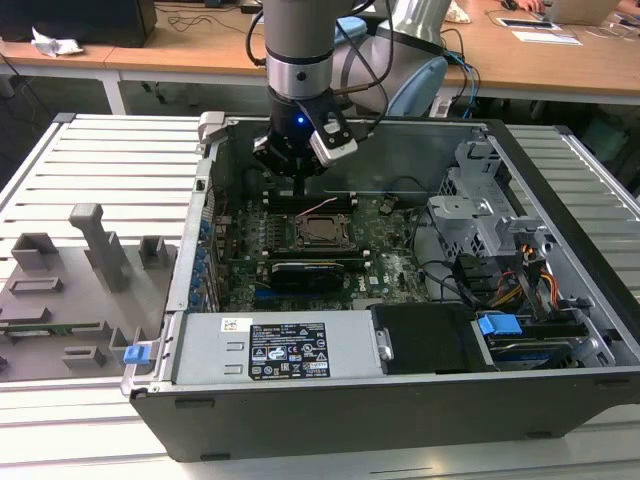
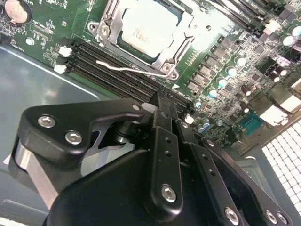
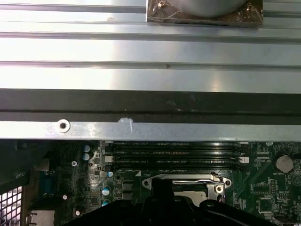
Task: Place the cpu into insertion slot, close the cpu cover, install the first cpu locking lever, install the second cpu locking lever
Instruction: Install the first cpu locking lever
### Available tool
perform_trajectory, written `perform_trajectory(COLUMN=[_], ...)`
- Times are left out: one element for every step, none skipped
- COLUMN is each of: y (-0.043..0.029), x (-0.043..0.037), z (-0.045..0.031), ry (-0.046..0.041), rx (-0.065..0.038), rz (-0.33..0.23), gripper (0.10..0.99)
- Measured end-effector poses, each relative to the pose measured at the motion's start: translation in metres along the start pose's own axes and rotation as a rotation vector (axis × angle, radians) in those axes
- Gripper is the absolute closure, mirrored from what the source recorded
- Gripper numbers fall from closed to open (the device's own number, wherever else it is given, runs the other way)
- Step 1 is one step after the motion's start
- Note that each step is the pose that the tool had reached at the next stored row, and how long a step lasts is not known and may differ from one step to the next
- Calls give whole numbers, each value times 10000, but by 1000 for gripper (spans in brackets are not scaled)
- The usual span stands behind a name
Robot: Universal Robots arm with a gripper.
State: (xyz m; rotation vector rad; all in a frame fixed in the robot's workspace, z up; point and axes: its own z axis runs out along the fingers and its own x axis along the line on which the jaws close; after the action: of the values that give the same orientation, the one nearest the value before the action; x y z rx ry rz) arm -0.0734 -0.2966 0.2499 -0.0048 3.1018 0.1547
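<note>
In the exterior view my gripper (image 1: 300, 183) hangs inside the open computer case, just behind the insertion slot (image 1: 322, 232) on the green motherboard. The second wrist view has the cpu (image 2: 148, 27) lying silver side up in the slot, with the cpu cover (image 2: 175, 47) lying flat around it as a metal frame. A thin silver locking lever (image 2: 131, 68) runs along the socket's edge nearest my gripper (image 2: 160, 100). The black fingers are pressed together with nothing between them, a short way from the lever. The socket's rim (image 3: 186, 181) also appears in the first wrist view.
Black memory slots (image 2: 110, 70) lie between gripper and socket. A long black expansion card (image 1: 310, 270) sits in front of the socket. The case's rear wall (image 3: 150, 101) is close behind the gripper. Drive cages and cables (image 1: 490, 230) fill the exterior view's right.
</note>
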Motion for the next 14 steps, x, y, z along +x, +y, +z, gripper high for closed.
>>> perform_trajectory(y=[-5, -7, -9, -10, -11, -11, -13, -15, -15, -16, -17, -17, -18, -20], x=[0, 0, 0, -1, -2, -1, 0, 0, 0, -5, -15, -34, -47, -59], z=[5, 10, 15, 20, 27, 39, 48, 58, 62, 69, 74, 83, 88, 101], ry=[3, 3, 4, 3, 1, -1, 1, 1, 2, 3, 6, 9, 17, 35], rx=[-5, -25, -101, -170, -225, -251, -254, -257, -257, -257, -254, -256, -259, -264], rz=[1, 0, -1, 1, 3, 5, 6, 6, 5, -2, -13, -54, -128, -295], gripper=[980, 980, 980, 980, 980, 980, 980, 980, 980, 980, 980, 980, 980, 980])
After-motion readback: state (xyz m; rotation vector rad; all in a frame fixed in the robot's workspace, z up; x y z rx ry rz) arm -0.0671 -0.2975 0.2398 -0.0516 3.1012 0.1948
